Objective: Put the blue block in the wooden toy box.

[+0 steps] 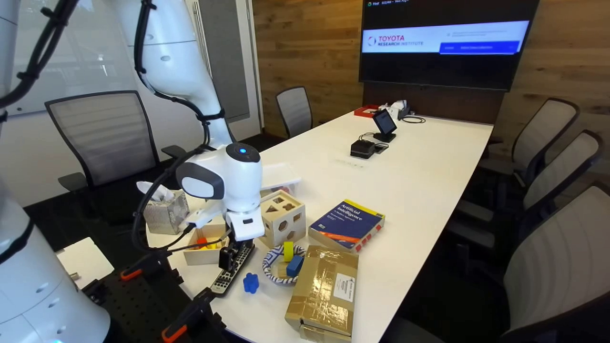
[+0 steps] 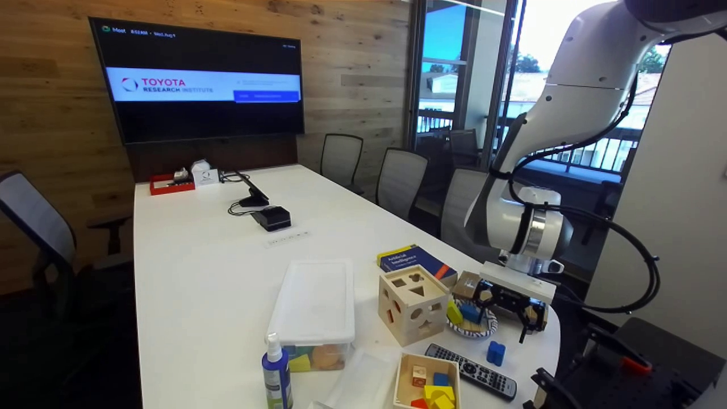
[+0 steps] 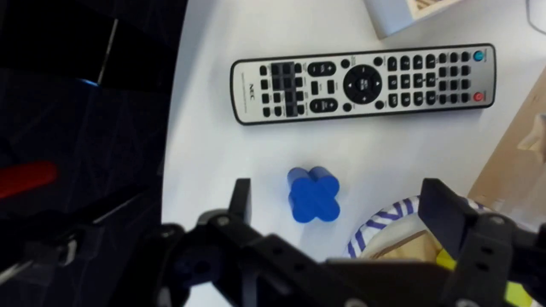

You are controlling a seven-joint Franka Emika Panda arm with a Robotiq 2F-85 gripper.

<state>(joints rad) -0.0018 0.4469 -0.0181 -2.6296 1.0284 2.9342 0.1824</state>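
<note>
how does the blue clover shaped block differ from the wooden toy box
The blue block is far smaller than the wooden toy box. The block is lobed and blue; the box is a pale wooden cube with shaped holes. Both rest on the white table.

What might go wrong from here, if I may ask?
One finger of the open gripper overlaps the patterned bowl in the wrist view and might knock it. The lobed blue block could twist when pinched. The wooden toy box has shaped holes where a misaligned block may jam.
</note>
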